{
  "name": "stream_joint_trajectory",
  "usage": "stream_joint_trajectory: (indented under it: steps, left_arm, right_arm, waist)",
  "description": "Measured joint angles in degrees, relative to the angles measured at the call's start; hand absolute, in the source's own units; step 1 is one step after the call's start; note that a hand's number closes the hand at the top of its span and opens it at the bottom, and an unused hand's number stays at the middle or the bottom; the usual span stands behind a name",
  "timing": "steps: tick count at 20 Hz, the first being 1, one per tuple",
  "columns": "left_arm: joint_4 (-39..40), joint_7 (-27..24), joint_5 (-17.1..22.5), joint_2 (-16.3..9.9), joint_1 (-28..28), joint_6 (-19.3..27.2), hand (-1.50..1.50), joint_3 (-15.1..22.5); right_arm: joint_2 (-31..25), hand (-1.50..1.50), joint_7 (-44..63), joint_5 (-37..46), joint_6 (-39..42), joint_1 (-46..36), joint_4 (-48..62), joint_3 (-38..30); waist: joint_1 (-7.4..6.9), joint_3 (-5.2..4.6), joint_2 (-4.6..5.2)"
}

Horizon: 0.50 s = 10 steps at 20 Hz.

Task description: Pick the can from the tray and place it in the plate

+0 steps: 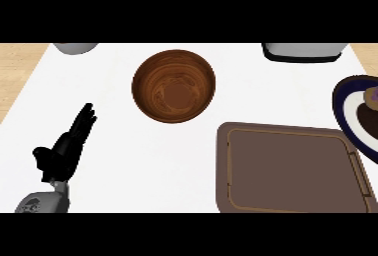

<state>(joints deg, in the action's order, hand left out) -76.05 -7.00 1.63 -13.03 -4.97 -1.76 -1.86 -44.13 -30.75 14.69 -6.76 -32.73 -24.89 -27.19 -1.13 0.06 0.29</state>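
The brown tray (288,170) lies at the lower right of the white counter, and nothing shows on its flat bottom. A round wooden bowl (174,85) sits at the upper middle and holds nothing. At the right edge a dark blue-rimmed plate (345,107) with a white band is cut off by the view. A small tan and purple object (373,95) shows over it, too cropped to tell whether it is the can. My left hand (66,147) rests at the lower left, open with straight fingers, holding nothing. My right hand does not show.
A grey rounded object (75,48) is at the top left edge. A grey and black appliance (304,52) stands at the top right. Wooden floor shows beyond the counter's left and right edges.
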Motion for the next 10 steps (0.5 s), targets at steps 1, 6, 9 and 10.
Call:
stream_joint_trajectory:
  steps: [1,6,9,10]
  left_arm:
    - [0.01,-0.3,-0.22,0.14,0.3,0.0,0.0,0.06]
    - [0.27,-0.9,-0.63,0.67,0.85,-0.09,0.0,0.04]
    - [0.23,-0.77,-0.16,0.08,0.67,-0.71,0.0,-0.64]
    - [0.32,-0.72,0.12,-0.22,0.47,-1.01,0.0,-1.01]
  right_arm:
    - [0.31,-1.5,0.12,0.07,-0.33,-0.69,1.34,0.02]
    - [0.28,-1.5,-0.18,-2.5,1.04,-3.29,6.1,-2.43]
    - [0.09,-1.5,-1.93,-6.53,2.79,-3.12,7.01,-6.16]
    - [-0.33,-1.5,-2.36,-7.96,3.75,-2.99,7.36,-7.5]
  waist:
    - [-0.02,0.0,0.01]
    - [-0.07,0.05,0.1]
    - [0.16,0.07,0.06]
    - [0.24,0.08,0.06]
